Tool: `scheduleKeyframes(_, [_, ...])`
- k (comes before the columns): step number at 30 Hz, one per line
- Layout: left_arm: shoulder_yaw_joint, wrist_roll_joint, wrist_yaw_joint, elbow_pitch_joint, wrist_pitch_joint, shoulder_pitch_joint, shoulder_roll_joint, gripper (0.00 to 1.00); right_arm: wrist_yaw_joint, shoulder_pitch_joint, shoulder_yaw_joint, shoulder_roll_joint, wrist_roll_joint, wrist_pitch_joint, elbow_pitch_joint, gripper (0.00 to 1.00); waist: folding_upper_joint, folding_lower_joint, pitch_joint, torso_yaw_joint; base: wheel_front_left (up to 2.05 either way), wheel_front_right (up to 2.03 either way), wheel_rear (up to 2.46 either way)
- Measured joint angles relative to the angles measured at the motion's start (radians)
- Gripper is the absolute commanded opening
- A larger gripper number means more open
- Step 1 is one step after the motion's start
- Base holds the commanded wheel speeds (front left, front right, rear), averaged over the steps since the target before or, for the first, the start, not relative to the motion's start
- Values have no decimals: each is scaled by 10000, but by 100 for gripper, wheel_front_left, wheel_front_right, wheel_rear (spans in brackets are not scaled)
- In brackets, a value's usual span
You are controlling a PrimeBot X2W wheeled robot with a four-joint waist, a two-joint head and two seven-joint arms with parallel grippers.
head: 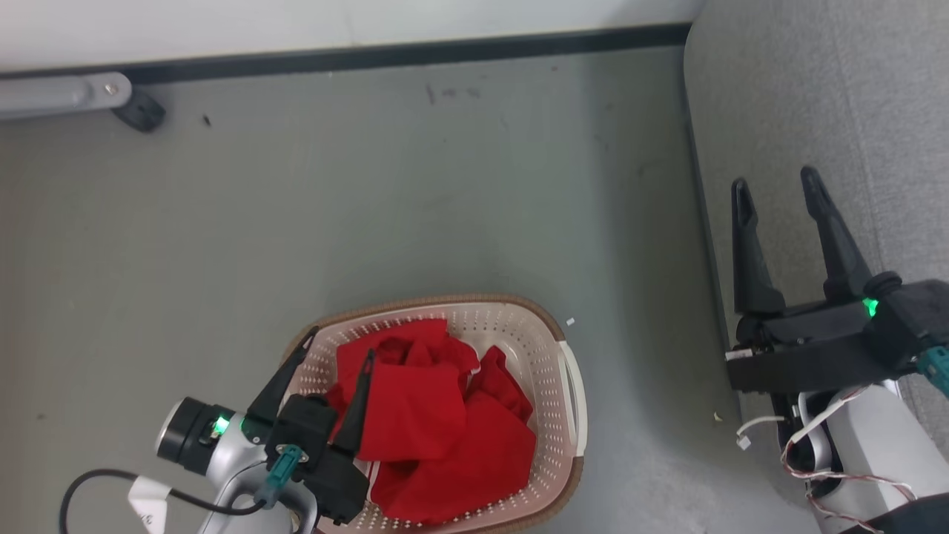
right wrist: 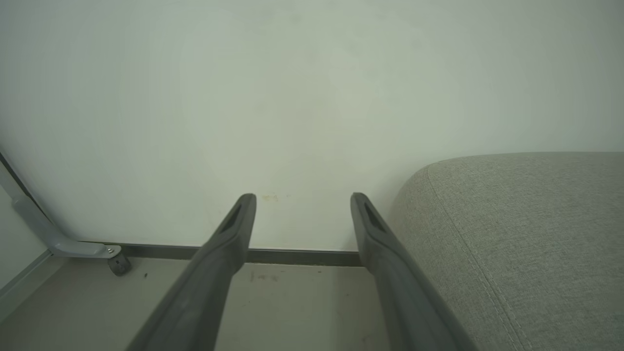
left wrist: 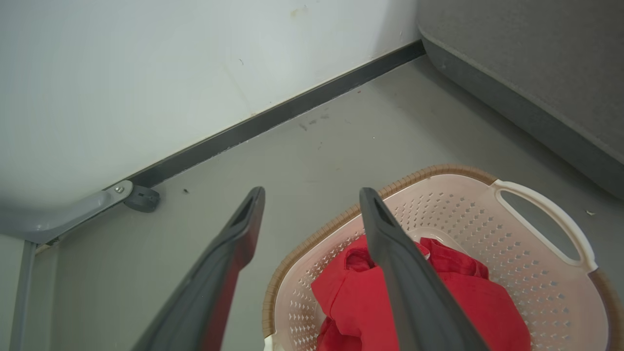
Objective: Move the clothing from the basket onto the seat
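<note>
Bright red clothing [head: 437, 415] lies bunched in the cream perforated basket [head: 545, 356] with its brown rim, on the floor at the bottom centre of the head view. My left gripper [head: 341, 343] hovers open over the basket's left rim, one finger above the red fabric, nothing between the fingers. The left wrist view looks down on the clothing [left wrist: 356, 297] and the basket [left wrist: 487, 219] past the open left gripper [left wrist: 312, 195]. The light grey seat [head: 852, 96] fills the right. My right gripper [head: 775, 185] stands open above the seat's left edge, empty. The seat [right wrist: 526, 229] lies right of the right gripper [right wrist: 302, 200].
A white wall with a dark baseboard [head: 415, 53] runs along the far side. A grey metal leg with a black caster [head: 141, 111] stands at the far left. Grey floor [head: 445, 193] stretches between basket, wall and seat. Loose wires [head: 823, 445] hang by my right forearm.
</note>
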Motion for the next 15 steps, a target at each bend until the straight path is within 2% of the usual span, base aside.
scheduleKeyframes(15, [-947, 612, -604, 1985, 215, -1291, -313, 100, 12, -892, -337, -102, -238, -2, -213, 100, 0, 0, 1344, -196, 0, 0, 0])
